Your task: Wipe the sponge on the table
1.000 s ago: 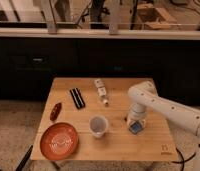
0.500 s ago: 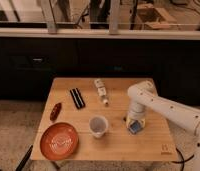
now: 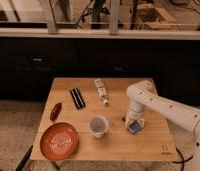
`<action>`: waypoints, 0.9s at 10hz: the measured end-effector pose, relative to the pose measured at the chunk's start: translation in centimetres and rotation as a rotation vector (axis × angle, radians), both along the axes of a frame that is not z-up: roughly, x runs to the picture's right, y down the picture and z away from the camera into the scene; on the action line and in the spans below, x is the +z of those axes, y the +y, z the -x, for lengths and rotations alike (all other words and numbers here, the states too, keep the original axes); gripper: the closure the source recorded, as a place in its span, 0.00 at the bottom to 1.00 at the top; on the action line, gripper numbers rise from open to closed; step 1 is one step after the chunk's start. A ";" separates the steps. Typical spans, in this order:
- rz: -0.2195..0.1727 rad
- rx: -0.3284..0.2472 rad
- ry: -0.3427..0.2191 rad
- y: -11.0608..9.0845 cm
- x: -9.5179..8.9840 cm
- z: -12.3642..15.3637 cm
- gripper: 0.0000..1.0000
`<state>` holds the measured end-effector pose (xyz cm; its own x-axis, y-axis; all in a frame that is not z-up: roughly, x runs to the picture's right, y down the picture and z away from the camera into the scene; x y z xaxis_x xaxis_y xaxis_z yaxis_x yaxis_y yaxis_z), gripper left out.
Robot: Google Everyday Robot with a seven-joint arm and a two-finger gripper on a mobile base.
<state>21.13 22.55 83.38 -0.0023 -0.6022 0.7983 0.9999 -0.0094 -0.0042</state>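
Note:
A small blue sponge [image 3: 134, 128] lies on the wooden table [image 3: 118, 145], right of centre. My gripper [image 3: 133, 123] points straight down onto it from the white arm [image 3: 158, 105] that reaches in from the right. The gripper's body hides most of the sponge, and only its blue lower edge shows.
A white cup [image 3: 98, 126] stands just left of the gripper. An orange plate [image 3: 59, 141] sits at the front left, with a red chili-like item [image 3: 55, 111] behind it. A black bar [image 3: 77, 98] and a small white bottle [image 3: 100, 91] lie at the back. A dark counter stands behind the table.
The gripper with the sponge has shifted very slightly on the table; everything else is unmoved.

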 end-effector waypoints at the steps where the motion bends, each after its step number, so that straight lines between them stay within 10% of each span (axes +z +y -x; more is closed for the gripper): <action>1: -0.002 0.007 0.001 0.0 0.0 -0.2 1.00; 9: -0.039 -0.009 -0.012 0.6 0.2 -1.2 1.00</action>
<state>22.37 23.19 83.59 -0.0175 -0.6328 0.7741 0.9998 -0.0185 0.0074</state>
